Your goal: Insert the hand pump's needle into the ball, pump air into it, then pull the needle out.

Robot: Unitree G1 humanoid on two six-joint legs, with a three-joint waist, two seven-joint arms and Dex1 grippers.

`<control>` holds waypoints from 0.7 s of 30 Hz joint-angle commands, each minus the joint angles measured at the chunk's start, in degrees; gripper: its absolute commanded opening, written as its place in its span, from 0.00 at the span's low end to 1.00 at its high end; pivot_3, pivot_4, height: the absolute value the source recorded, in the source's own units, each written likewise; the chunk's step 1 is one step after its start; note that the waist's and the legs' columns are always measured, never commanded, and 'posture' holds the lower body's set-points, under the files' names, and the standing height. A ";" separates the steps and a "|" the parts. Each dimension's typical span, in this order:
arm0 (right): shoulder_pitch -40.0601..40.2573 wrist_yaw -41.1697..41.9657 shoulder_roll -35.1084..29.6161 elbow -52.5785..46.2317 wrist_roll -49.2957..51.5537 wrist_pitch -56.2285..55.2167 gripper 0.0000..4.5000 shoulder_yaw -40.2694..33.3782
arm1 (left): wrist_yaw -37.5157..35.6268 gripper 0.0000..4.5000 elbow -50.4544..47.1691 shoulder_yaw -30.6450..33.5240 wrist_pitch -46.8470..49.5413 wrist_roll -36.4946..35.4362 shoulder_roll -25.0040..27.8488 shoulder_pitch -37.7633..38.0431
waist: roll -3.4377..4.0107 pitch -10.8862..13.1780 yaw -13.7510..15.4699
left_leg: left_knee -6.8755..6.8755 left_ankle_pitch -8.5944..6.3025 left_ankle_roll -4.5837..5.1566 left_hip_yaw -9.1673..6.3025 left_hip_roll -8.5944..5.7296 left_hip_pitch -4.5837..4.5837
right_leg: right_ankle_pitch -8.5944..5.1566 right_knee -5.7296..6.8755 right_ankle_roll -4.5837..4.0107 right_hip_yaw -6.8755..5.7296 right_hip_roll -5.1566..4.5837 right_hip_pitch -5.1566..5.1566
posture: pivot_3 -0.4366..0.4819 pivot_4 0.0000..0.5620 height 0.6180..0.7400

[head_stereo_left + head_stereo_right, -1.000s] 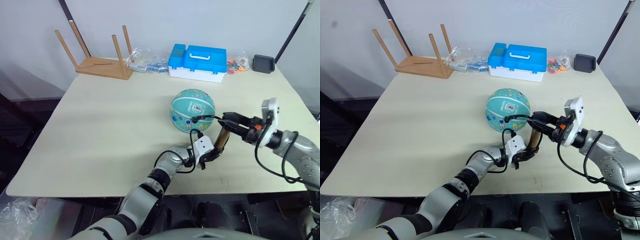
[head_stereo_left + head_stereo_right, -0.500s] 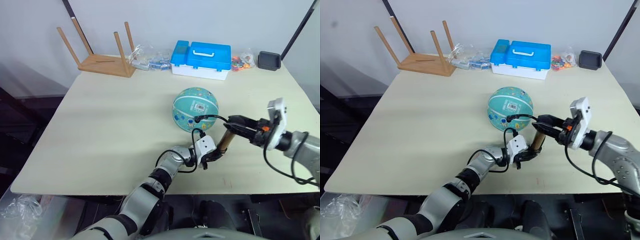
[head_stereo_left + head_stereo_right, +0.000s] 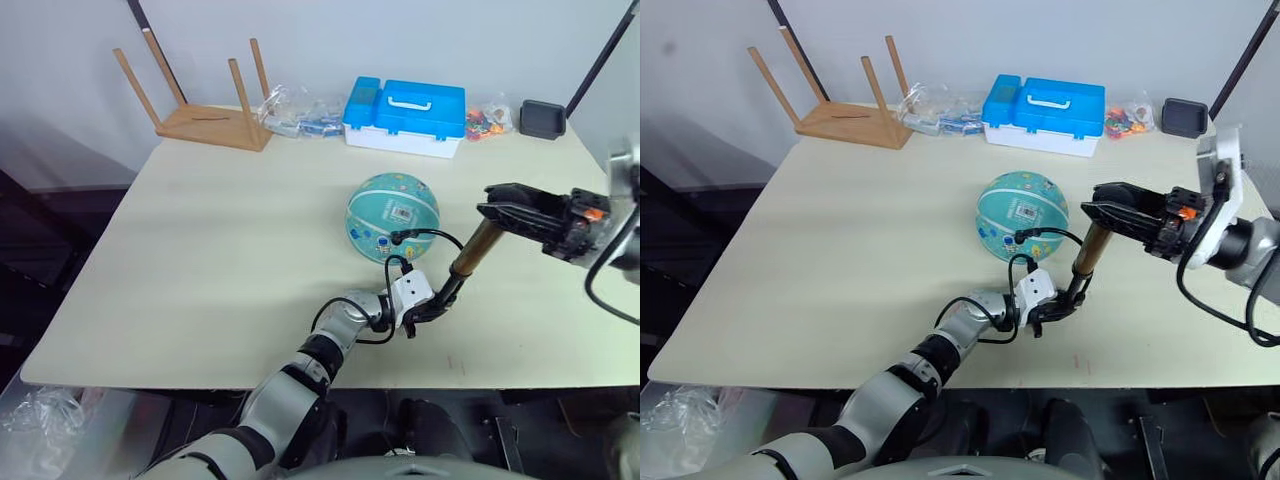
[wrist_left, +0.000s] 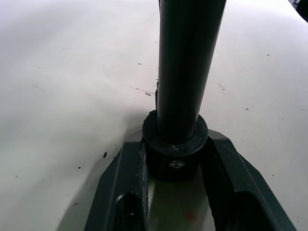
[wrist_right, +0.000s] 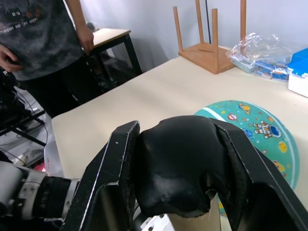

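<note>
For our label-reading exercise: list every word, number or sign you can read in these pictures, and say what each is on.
Nothing can be read for certain.
Ball: white barcode label, digits too small to read.
Ball's cartoon prints: pictures, no legible words.
Person's grey shirt: a line of white lettering, too blurred to read.
Blue case: no text visible.
Pump: no marking visible.

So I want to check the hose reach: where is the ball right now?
In the left eye view the ball sits on the table, right of centre, just ahead of the hand pump and nearer than the blue case.
</note>
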 commanded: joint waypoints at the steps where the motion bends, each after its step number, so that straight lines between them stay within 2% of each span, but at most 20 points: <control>1: 3.32 1.79 2.55 4.47 -10.69 -3.51 0.37 8.36 | 0.18 0.23 2.94 -0.47 2.24 1.01 1.10 2.14 | -0.16 -0.14 -0.34 | 0.00 0.00 0.00 0.00 0.00 0.06 | 0.00 0.01 0.00 0.00 0.00 0.04 | 0.48 0.27 1.00; 5: 5.63 4.03 5.96 10.18 -20.79 -10.46 0.37 15.56 | 0.38 0.23 2.16 -0.29 2.50 0.91 1.37 2.76 | -0.28 -0.21 -0.58 | -0.06 -0.01 0.00 0.04 0.07 0.83 | -0.17 0.00 0.24 0.03 0.05 0.69 | 0.48 0.27 1.00; 10: 7.75 7.10 9.96 18.07 -28.44 -17.06 0.37 21.45 | 0.78 0.23 1.25 -0.10 2.84 0.69 1.79 3.23 | -0.49 -0.50 -0.74 | -0.08 -0.01 -0.01 0.03 0.24 0.97 | -0.19 -0.01 0.27 0.01 0.19 0.79 | 0.48 0.27 1.00; 15: 7.58 8.94 12.30 22.19 -32.24 -20.02 0.37 23.65 | 0.58 0.23 0.25 0.26 3.37 0.24 2.18 3.13 | -0.49 -0.73 -0.81 | -0.08 -0.01 -0.02 0.05 0.26 1.04 | -0.17 0.02 0.24 0.05 0.23 0.81 | 0.48 0.27 1.00; 21: 7.75 8.59 12.51 20.47 -31.45 -19.49 0.37 21.64 | 0.76 0.23 -0.31 0.50 4.00 0.02 2.11 2.86 | -0.49 -0.73 -0.82 | -0.09 -0.01 -0.03 0.03 0.32 1.10 | -0.18 0.02 0.23 0.05 0.27 0.82 | 0.48 0.27 1.00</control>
